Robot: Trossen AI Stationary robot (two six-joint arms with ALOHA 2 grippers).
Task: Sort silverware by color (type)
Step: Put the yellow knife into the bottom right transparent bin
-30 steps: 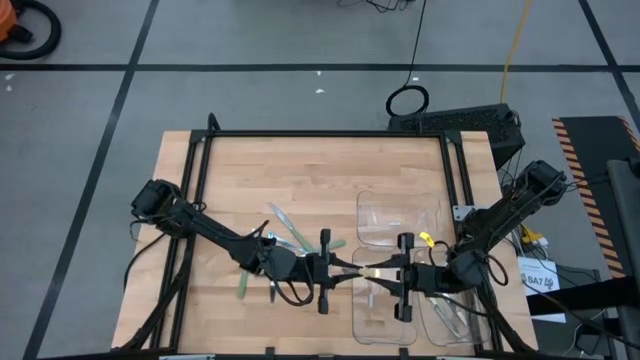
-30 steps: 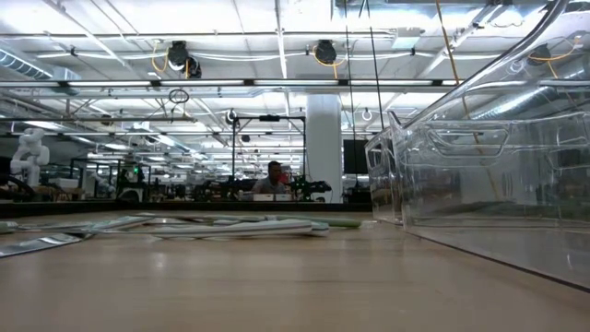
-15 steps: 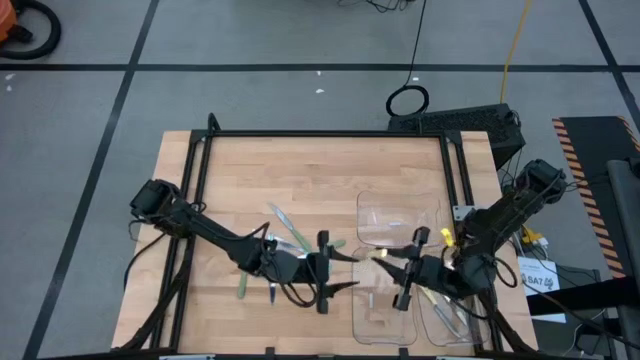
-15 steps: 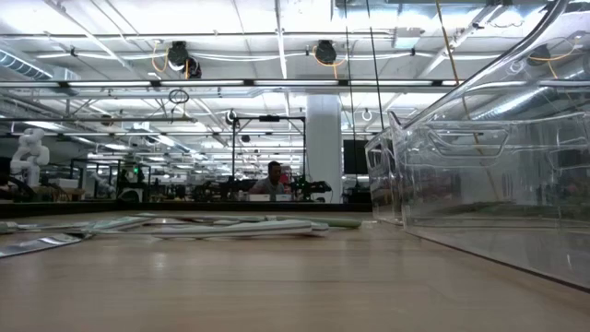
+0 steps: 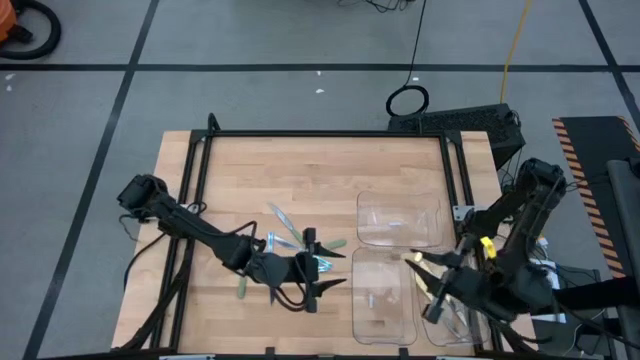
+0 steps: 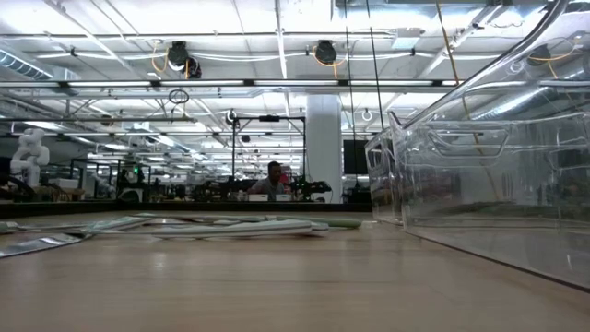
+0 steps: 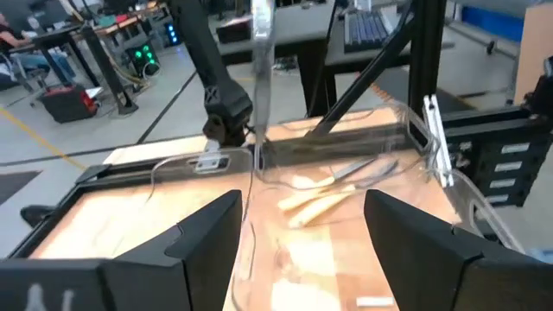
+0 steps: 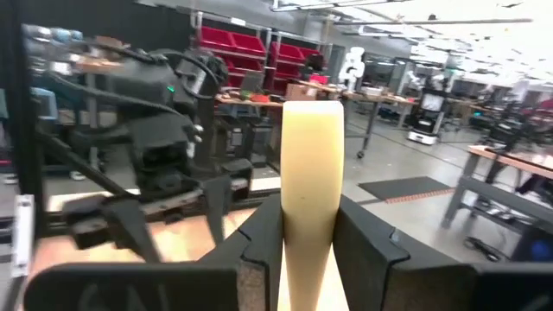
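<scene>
Your R claw (image 8: 308,250): clamped on yellow-handled utensil (image 8: 312,181), over clear trays (image 5: 395,225). L claw (image 5: 318,262): wide open, empty, prob. above loose silverware (image 5: 290,238) on worktop (image 5: 300,170).

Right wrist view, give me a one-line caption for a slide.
Right gripper shut on a pale yellow utensil handle, held upright, with the left arm beyond.

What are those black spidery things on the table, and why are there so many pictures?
They are two robot arms sorting cutlery by colour. One camera looks down from above, one sits at table height, one rides on each wrist. The right gripper pinches a pale yellow-handled utensil above the clear plastic trays. The left gripper has its fingers wide apart and empty. Slim green and blue-handled utensils lie loose on the wooden table.
</scene>
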